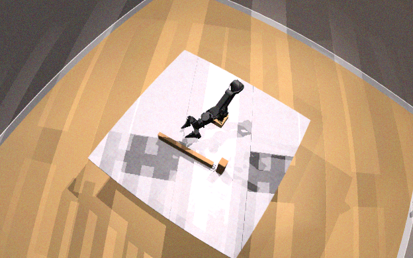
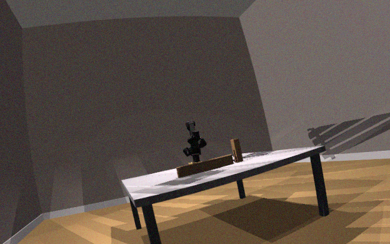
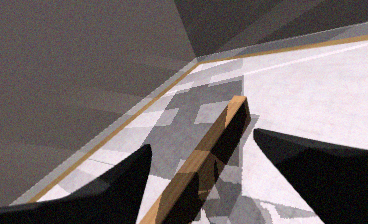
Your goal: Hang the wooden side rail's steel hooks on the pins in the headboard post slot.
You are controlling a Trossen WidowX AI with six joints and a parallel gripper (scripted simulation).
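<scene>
The wooden side rail (image 1: pixel 186 149) (image 2: pixel 205 166) (image 3: pixel 200 161) stands on its long narrow edge on the white table (image 1: pixel 163 99) (image 2: pixel 291 152) (image 3: pixel 310 85). Its steel hooks (image 1: pixel 214 167) are small light shapes at the end near the post, and a gap shows between rail and post. The headboard post (image 1: pixel 222 166) (image 2: pixel 236 151) stands upright. A dark slot shows low on it in the exterior view; its pins cannot be made out. My gripper (image 1: pixel 184 132) (image 3: pixel 202 141) is open and empty, above the table on the arm's side of the rail. In the wrist view the rail runs between the spread fingers, beyond them.
The arm's wooden base (image 1: pixel 220 124) stands on the table behind the rail, with the arm reaching over it. Patchy shadows lie across the table near both ends of the rail. The table's edges drop to the wooden floor (image 1: pixel 308 86) (image 2: pixel 369 175).
</scene>
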